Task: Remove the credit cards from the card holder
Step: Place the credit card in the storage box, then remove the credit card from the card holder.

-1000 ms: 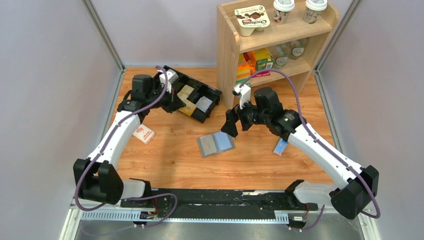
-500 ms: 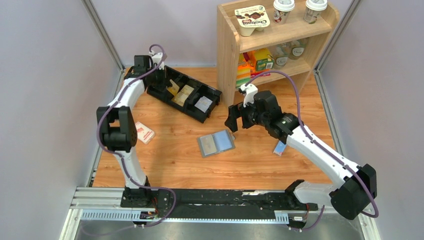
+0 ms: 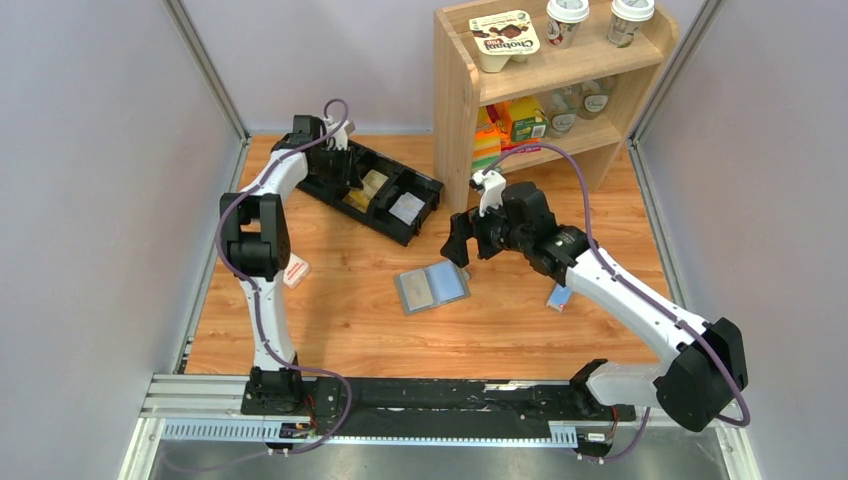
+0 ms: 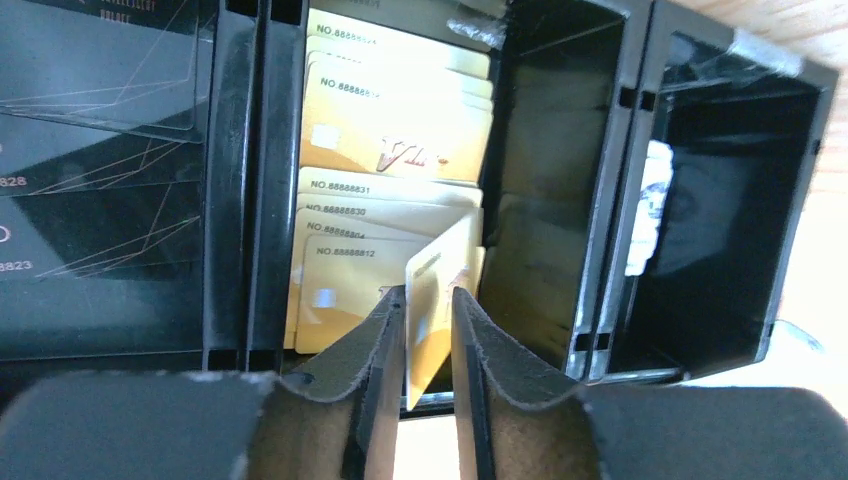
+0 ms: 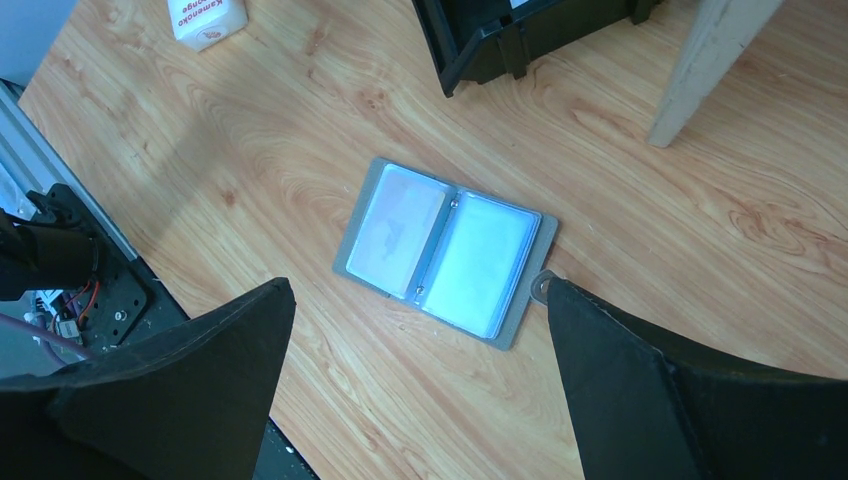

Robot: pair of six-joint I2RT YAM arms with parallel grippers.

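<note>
the left hand [image 3: 347, 168] reaches over the black tray [image 3: 432, 185] at the far left of the worktop [image 3: 350, 320]. only the left wrist view shows what it carries: it is letting go of a tan card [image 4: 440, 275], on edge between both fingers [image 4: 385, 330] above the tray's middle compartment. stacked tan cards [image 4: 390, 150] lie in that compartment, printed "no.88888831", "no.88888830" and "no.88888812", with part of a slanted red word. the compartment to the left holds dark cards [image 4: 100, 200] whose numbers end "828" and "823". from overhead, none of this print can be read.

a white-and-red box [image 3: 295, 270] lies near the left edge, partly behind the left arm. the right wrist view shows it too [image 5: 205, 20], but its red lettering is too small to read.

the card holder [image 3: 432, 288] lies open and flat at mid-worktop. overhead, its left half looks grey-tan and its right half blue. from the right wrist [image 5: 445, 250] both clear sleeves glare pale, so i cannot tell what they hold. the right hand [image 3: 457, 243] hangs just above its far right corner, released, with fingers [image 5: 200, 380] spread wide and touching nothing.

a blue-and-white packet [image 3: 561, 295] shows beside the right forearm. on the wooden shelf [image 3: 455, 100] at the far right, a tub [image 3: 505, 38] reads "chobani".

a second ago the left hand was higher; now it is low over the tray. the holder has not moved.
</note>
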